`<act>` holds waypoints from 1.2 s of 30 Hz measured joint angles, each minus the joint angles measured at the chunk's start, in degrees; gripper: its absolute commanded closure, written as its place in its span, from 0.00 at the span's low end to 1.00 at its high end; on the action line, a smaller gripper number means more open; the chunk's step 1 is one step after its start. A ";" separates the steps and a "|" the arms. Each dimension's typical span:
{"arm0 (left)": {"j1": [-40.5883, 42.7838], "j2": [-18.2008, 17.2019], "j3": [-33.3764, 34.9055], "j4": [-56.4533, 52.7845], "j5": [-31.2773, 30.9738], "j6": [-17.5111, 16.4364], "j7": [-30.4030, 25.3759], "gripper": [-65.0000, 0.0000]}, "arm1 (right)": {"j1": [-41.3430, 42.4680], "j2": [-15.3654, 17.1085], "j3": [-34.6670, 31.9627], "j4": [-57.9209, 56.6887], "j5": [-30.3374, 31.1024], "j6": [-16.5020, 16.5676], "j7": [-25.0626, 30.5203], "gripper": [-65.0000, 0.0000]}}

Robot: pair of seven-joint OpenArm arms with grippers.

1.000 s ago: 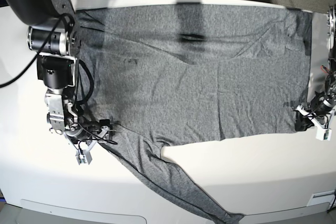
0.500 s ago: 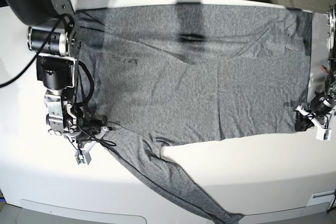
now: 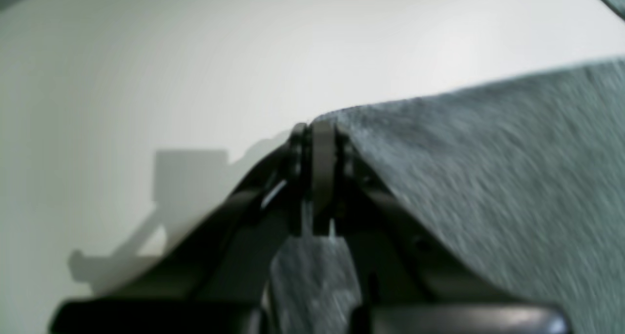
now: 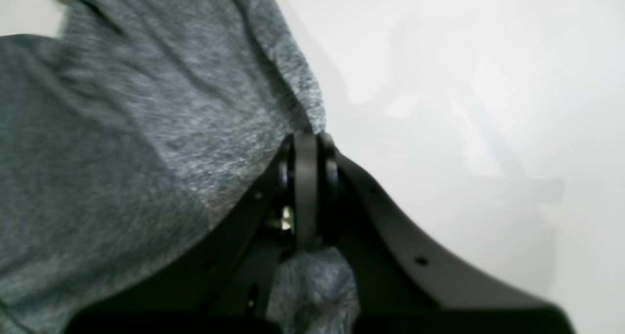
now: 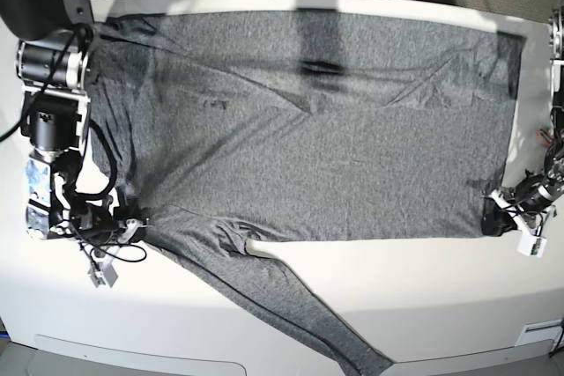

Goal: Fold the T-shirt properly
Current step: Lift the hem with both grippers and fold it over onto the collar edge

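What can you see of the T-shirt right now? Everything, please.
The T-shirt is heather-grey soft knit, plain, long-sleeved, lying spread flat and lightly wrinkled across the white table. One sleeve trails diagonally toward the near edge. The right pincer is shut on its edge by the sleeve, the left pincer shut on its opposite lower corner; cloth shows bunched between both pairs of jaws in the wrist views.

Blurred wrist views, cropped edges

Both wrist views are soft: the shirt (image 3: 488, 187) knit smears, and the cloth nipped inside each pincer is mostly hidden by the dark fingers (image 4: 305, 192). In the base view the sleeve (image 5: 352, 354) tip runs close to the bottom edge, and the left pincer (image 5: 502, 213) is small but readable.
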 measured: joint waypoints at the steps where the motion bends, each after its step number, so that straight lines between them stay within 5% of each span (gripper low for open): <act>1: 0.15 0.02 0.00 1.03 -2.27 0.11 2.40 1.00 | -0.15 0.35 0.00 0.66 1.16 0.00 -0.52 1.00; 5: 1.36 -0.46 0.00 6.78 -12.35 0.37 15.41 1.00 | -1.75 1.38 0.00 5.25 4.22 0.04 -2.60 1.00; 11: 7.13 -2.38 -0.11 21.55 -18.51 1.79 27.85 1.00 | -10.19 1.25 0.00 18.32 5.14 0.33 -4.44 1.00; 13: 9.75 -2.51 -1.84 26.60 -18.69 4.76 29.79 1.00 | -13.46 1.25 -0.04 22.95 5.14 0.35 -5.16 1.00; 18: 17.66 -2.95 -10.38 38.23 -19.67 5.79 34.23 1.00 | -21.14 1.07 2.84 34.03 5.29 0.33 -5.77 1.00; 24: 26.99 -2.93 -22.10 50.05 -26.88 5.64 39.56 1.00 | -29.42 1.29 10.05 45.13 9.70 0.24 -8.87 1.00; 36: 41.77 -2.86 -35.26 64.02 -30.75 5.73 44.26 1.00 | -43.67 1.27 17.79 66.16 11.23 0.33 -9.46 1.00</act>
